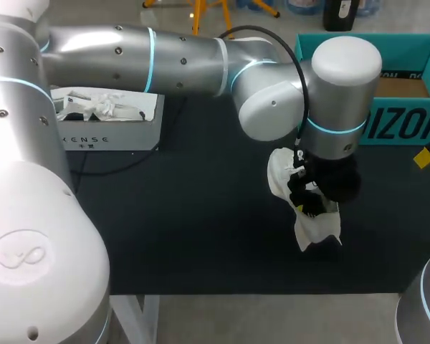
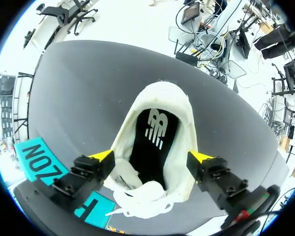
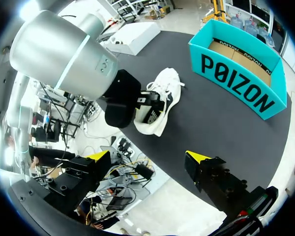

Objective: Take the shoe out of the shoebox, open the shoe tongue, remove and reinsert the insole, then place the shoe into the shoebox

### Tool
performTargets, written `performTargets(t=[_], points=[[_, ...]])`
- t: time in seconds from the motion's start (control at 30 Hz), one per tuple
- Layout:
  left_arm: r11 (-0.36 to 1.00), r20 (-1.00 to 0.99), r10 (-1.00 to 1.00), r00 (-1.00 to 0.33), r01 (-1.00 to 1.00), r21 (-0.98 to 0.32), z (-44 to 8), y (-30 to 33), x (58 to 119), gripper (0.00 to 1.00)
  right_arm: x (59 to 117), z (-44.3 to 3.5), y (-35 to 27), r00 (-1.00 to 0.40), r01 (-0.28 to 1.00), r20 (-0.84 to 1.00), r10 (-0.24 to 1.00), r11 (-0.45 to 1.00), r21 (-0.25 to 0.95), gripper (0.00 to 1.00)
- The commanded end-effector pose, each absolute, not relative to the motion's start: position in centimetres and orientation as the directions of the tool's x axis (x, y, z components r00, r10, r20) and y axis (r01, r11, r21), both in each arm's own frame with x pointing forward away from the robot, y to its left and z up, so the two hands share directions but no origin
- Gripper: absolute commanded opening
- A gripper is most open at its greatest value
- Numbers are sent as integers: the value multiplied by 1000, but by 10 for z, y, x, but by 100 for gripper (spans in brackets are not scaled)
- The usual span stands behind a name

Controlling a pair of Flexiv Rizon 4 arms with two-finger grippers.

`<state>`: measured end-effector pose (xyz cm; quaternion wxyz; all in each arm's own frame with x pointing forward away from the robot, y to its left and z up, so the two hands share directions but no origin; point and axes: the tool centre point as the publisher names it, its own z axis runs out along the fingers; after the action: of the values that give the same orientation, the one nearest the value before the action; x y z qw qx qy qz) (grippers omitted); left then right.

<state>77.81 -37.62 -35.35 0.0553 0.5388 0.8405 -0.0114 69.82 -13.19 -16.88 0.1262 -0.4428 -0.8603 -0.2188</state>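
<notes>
White shoe (image 2: 155,140) on dark table (image 2: 83,88), left gripper (image 2: 151,157) spread astride it, right gripper (image 3: 147,157) spread too

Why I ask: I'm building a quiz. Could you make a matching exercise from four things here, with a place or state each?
1 white fabric sneaker with black insole
2 teal cardboard shoebox
3 white rectangular box of crumpled paper
4 right pincer

a table's far left
b open, empty
c under left pincer
d table's far right

Pairs: 1-c, 2-d, 3-a, 4-b
</notes>
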Motion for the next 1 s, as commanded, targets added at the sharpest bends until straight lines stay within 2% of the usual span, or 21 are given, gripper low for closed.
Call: performTargets(t=[0.03,0.37,0.4,0.43,0.7,1.0], points=[[419,-114,905,-411,906,64,-331,-370,776,100,699,-169,-132,-576,817,410,707,513,262,100],[458,-150,886,-439,879,135,-282,-348,801,100,699,-169,-132,-576,817,410,707,513,262,100],[459,-150,885,-440,878,134,-282,-347,804,95,699,-169,-132,-576,817,410,707,513,262,100],[475,-146,878,-456,867,149,-284,-343,810,0,699,-169,-132,-576,817,410,707,513,262,100],[467,-131,883,-451,874,133,-315,-351,826,0,699,-169,-132,-576,817,410,707,513,262,100],[477,-123,876,-467,876,70,-336,-359,802,0,699,-169,-132,-576,817,410,707,513,262,100]])
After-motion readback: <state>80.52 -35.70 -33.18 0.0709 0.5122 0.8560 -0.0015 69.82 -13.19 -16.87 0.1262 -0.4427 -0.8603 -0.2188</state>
